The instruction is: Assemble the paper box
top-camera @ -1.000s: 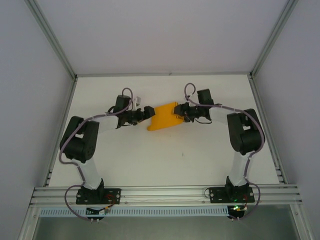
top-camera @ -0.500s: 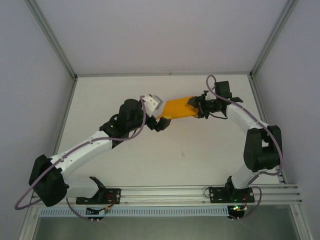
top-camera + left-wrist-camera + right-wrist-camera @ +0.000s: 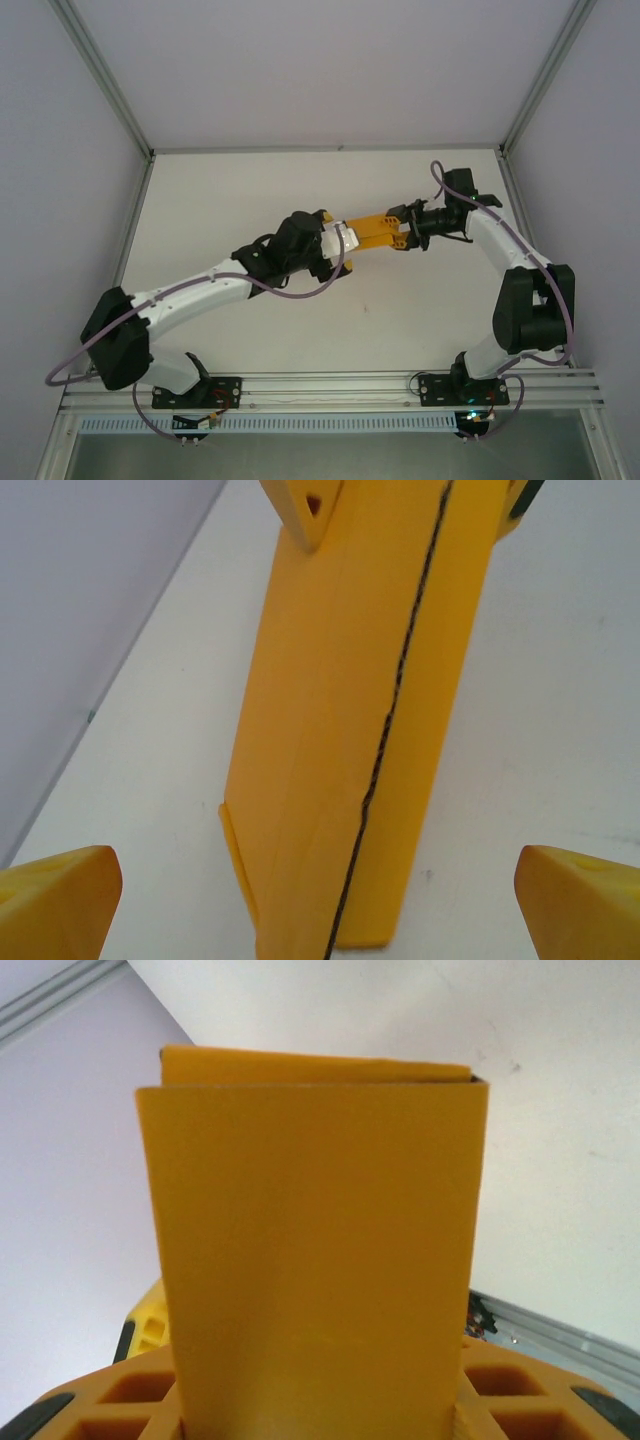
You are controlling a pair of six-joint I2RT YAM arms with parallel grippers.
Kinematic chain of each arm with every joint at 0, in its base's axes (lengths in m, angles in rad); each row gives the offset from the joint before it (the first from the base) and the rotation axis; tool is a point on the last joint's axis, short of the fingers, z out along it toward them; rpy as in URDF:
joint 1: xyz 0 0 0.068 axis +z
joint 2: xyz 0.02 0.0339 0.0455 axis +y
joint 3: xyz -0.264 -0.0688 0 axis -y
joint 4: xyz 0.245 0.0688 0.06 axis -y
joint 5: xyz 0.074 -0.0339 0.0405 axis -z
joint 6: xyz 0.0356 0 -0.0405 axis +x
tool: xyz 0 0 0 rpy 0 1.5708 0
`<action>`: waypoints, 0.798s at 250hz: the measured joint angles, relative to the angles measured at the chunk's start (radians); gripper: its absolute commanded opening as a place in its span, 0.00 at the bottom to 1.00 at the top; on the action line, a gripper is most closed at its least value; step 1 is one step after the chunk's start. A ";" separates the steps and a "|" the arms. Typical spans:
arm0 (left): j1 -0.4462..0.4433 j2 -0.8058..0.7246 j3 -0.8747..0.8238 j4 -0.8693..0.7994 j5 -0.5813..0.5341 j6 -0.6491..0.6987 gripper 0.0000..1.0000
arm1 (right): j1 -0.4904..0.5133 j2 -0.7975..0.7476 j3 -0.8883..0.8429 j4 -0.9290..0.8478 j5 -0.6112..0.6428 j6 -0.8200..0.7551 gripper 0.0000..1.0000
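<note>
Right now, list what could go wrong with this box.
1. The paper box is held by the right gripper alone, at one end, so it may pivot or slip.
2. The left gripper stands wide open either side of the free end; closing hard could crush the thin card.
3. A dark seam runs along the box; it might spring open.

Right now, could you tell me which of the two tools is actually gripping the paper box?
The right tool: it is shut on one end of the paper box, whereas the left tool stands wide open at the other end.
</note>
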 measured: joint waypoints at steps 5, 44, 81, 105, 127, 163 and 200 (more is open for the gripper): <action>0.000 0.006 0.000 0.000 -0.004 0.006 1.00 | 0.000 0.000 0.000 -0.007 -0.002 -0.001 0.37; -0.002 0.018 0.000 0.004 -0.016 0.025 0.96 | 0.000 0.000 0.002 -0.061 -0.013 -0.007 0.39; -0.002 0.019 0.001 0.004 -0.013 0.040 0.89 | 0.000 0.000 0.002 -0.082 -0.031 -0.006 0.40; -0.002 0.031 0.007 0.000 -0.006 0.048 0.84 | 0.000 0.000 0.003 -0.095 -0.032 -0.006 0.41; -0.002 0.048 0.010 0.001 -0.007 0.052 0.80 | 0.000 0.000 0.009 -0.105 -0.035 -0.007 0.41; -0.002 0.072 0.012 -0.001 -0.010 0.060 0.66 | 0.000 0.000 0.015 -0.109 -0.037 -0.003 0.43; -0.002 0.084 0.018 0.001 -0.021 0.058 0.55 | -0.005 0.000 0.015 -0.113 -0.039 -0.003 0.47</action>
